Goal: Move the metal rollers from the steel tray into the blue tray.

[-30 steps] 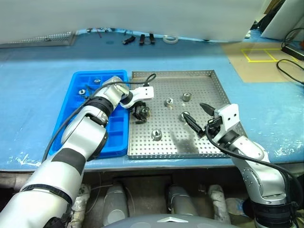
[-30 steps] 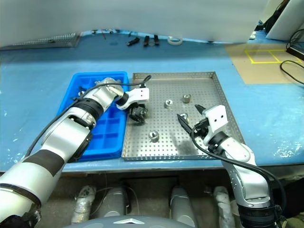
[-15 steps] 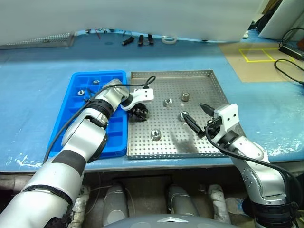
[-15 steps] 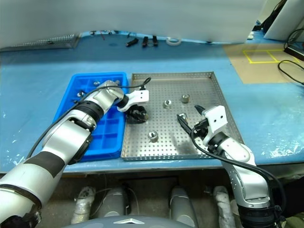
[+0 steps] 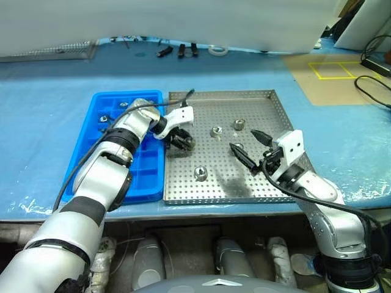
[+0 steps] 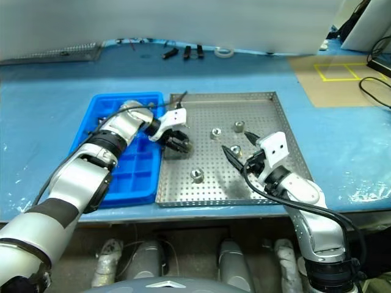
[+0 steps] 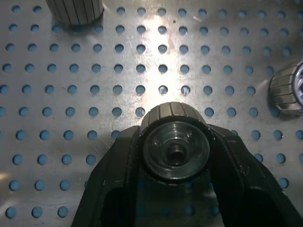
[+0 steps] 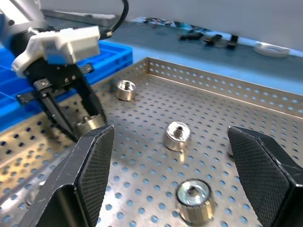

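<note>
My left gripper [image 5: 183, 141] is shut on one metal roller [image 7: 176, 146] over the left part of the steel tray [image 5: 220, 93]; whether it rests on the perforated floor I cannot tell. The right wrist view shows that same grip, the left gripper [image 8: 71, 111] on its roller [image 8: 90, 124]. Loose rollers lie in the steel tray [image 5: 216, 131] [image 5: 239, 124] [image 5: 200, 173]. My right gripper [image 5: 242, 139] hovers open above another roller [image 5: 237, 147], holding nothing. The blue tray [image 5: 146, 177] sits against the steel tray's left side, with two rollers [image 5: 124, 105] [image 5: 104, 118] in far compartments.
Small black tools [image 5: 181, 50] and a white tape ring [image 5: 219, 50] lie at the table's far edge. A perforated metal sheet [image 5: 55, 50] is at the far left. Yellow floor tape [image 5: 333, 70] and cables [image 5: 372, 85] are to the right.
My left gripper has closed onto the roller in the steel tray and turned a little with it. The right gripper has stayed open and about where it was.
</note>
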`<move>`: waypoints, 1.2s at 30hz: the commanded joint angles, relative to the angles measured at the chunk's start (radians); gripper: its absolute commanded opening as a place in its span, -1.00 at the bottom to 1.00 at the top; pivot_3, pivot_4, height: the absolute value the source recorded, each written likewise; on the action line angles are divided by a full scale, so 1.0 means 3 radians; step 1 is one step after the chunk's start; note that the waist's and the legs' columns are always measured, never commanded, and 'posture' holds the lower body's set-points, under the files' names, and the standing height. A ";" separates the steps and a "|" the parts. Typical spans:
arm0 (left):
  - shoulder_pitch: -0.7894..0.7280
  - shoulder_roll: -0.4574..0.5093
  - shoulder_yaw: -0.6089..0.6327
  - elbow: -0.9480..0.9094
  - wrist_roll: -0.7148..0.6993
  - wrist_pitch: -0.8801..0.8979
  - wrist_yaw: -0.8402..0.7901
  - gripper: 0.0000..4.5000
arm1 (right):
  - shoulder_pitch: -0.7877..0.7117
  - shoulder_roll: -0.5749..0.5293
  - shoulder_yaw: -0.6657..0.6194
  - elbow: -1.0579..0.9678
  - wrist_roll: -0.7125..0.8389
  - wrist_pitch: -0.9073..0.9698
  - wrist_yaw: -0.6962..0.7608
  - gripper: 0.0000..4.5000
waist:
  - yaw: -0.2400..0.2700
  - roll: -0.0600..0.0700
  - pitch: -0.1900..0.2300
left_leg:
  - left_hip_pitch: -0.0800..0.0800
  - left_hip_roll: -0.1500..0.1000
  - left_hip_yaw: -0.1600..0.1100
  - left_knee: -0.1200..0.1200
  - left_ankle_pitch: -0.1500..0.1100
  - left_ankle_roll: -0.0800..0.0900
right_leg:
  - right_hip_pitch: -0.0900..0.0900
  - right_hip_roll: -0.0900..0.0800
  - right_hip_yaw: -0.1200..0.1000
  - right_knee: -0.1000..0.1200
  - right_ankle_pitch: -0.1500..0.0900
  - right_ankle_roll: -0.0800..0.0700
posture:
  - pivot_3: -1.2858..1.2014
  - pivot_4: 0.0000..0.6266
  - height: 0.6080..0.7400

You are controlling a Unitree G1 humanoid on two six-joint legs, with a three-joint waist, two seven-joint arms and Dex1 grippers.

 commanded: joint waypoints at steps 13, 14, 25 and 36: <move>0.1588 0.1190 0.1181 -0.3527 -0.1324 0.1843 0.0195 -0.24 | -0.1198 -0.0242 0.0462 0.0666 0.0381 0.0078 0.1194 0.79 | 0.0120 0.0009 0.0011 | 0.0005 0.0004 -0.0005 -0.0045 0.0010 -0.0016 | -0.0008 -0.0002 -0.0024 0.0004 -0.0013 -0.0021 | 0.17 -0.52 1.00; 0.1649 0.1202 0.1209 -0.3649 -0.1358 0.1932 0.0297 -0.24 | -0.1243 -0.0248 0.0464 0.0746 0.0382 0.0046 0.1268 0.79 | 0.0150 0.0010 0.0011 | 0.0002 0.0006 -0.0008 -0.0048 0.0013 -0.0021 | -0.0010 -0.0002 -0.0031 0.0005 -0.0015 -0.0024 | 0.24 -0.52 1.00; 0.3104 0.0856 0.2185 -0.5018 -0.1360 0.2535 0.2133 -0.24 | -0.2115 0.0381 0.0934 0.1824 0.0118 -0.0408 0.1742 0.79 | 0.0574 0.0015 0.0013 | -0.0070 0.0039 -0.0084 -0.0042 0.0030 -0.0045 | -0.0021 0.0002 -0.0159 0.0016 -0.0032 -0.0050 | 0.45 -0.52 1.00; 0.3044 0.0343 0.1934 -0.4610 -0.1116 0.2328 0.3222 -0.24 | -0.2130 0.0412 0.0897 0.1957 0.0035 -0.0498 0.1884 0.79 | 0.0922 0.0018 0.0014 | -0.0076 0.0050 -0.0093 -0.0012 0.0037 -0.0049 | -0.0022 0.0001 -0.0169 0.0056 -0.0038 -0.0059 | 0.46 -0.52 1.00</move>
